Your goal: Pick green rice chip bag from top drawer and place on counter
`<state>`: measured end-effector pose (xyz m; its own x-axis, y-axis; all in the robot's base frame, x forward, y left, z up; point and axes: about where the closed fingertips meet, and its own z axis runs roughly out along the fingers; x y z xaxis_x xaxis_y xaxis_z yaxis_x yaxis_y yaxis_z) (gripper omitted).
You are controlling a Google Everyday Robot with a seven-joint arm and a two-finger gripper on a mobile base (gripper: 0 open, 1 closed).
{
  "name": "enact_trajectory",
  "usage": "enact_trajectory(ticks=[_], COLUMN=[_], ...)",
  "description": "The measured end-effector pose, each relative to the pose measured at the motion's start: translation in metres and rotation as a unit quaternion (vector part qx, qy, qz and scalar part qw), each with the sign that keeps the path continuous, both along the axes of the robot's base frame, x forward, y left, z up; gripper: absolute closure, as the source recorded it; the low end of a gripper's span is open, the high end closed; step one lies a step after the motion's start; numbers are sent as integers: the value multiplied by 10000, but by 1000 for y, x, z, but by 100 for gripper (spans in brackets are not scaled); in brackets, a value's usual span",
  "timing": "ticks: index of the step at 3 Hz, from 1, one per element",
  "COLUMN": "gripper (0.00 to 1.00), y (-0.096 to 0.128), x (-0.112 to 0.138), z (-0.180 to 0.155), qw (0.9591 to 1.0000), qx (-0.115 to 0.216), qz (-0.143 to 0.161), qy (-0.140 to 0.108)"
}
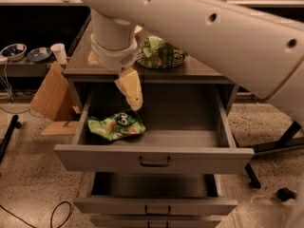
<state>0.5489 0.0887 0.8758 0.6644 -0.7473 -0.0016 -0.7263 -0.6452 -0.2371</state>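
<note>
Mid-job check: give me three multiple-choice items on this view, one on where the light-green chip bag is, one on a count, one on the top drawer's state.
1. Where does the green rice chip bag lie?
A. on the floor
B. in the left part of the top drawer
C. in the lowest drawer

2. How many green bags show?
A. one
B. two
C. four

3. The top drawer is:
A. shut
B. pulled open
C. taken out of the cabinet

Answers:
1 B: it lies on the drawer's floor at the left, with the gripper hanging just above it.
2 B: the light one is in the drawer and a darker green bag sits on the counter.
3 B: its front with the handle stands well forward and its inside is exposed.
</note>
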Motion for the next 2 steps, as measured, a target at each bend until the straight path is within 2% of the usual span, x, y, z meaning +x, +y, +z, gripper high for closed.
enact_trajectory(ticks=[1,2], gripper=[0,0], y=[-2,-3], x=[27,47], z=[-33,-79], qw=[9996,9985], qx=[-19,-131], qz=[269,522], qy=[-44,-37])
